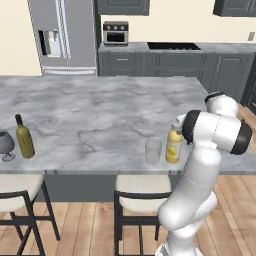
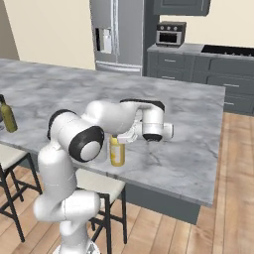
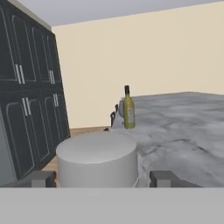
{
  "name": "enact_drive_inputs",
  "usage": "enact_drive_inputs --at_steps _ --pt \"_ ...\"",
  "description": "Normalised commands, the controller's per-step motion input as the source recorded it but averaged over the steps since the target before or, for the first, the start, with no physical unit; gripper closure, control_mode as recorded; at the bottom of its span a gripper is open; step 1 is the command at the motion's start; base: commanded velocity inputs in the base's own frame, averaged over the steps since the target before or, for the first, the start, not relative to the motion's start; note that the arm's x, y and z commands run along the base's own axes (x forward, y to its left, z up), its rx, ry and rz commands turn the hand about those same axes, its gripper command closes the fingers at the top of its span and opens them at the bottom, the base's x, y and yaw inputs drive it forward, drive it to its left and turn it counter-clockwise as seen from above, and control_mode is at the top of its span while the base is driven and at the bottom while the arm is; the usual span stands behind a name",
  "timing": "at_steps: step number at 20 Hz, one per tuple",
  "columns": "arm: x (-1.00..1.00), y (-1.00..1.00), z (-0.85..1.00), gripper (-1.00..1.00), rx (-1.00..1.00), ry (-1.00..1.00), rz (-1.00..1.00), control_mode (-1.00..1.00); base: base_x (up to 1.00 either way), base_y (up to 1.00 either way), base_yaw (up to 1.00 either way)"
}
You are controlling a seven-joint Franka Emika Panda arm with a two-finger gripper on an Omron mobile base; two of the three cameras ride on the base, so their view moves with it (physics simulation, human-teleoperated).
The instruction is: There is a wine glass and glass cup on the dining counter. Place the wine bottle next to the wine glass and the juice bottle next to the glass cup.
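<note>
The yellow juice bottle (image 1: pixel 173 145) (image 2: pixel 117 151) stands upright near the front edge of the marble dining counter (image 1: pixel 100 110), just right of the clear glass cup (image 1: pixel 153 150). My gripper (image 3: pixel 103 178) (image 2: pixel 122 137) reaches in sideways at the bottle's top. It is open, and the pale cap (image 3: pixel 97 159) sits between the fingertips with a small gap on each side. Far to the left stands the olive-green wine bottle (image 1: pixel 24 137) (image 3: pixel 128 111) beside the stemmed wine glass (image 1: pixel 5 144).
Two stools (image 1: pixel 142 187) (image 1: pixel 15 185) are tucked under the counter's front edge. A fridge (image 1: pixel 65 35) and a toaster oven (image 1: pixel 115 32) stand along the back wall. Dark cabinets (image 3: pixel 26 109) line one side in the hand view.
</note>
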Motion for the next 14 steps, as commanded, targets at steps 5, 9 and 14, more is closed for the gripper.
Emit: enact_drive_inputs --at_steps 5,9,14 --pt "0.26 -0.09 -0.16 1.0 0.0 -0.03 0.0 -1.0 0.0 0.0 0.0" --pt "0.04 0.0 -0.25 1.0 0.0 -0.12 0.0 -1.0 0.0 0.0 0.0" --pt "-0.15 0.05 -0.31 1.0 0.0 -0.19 0.0 -1.0 0.0 0.0 0.0"
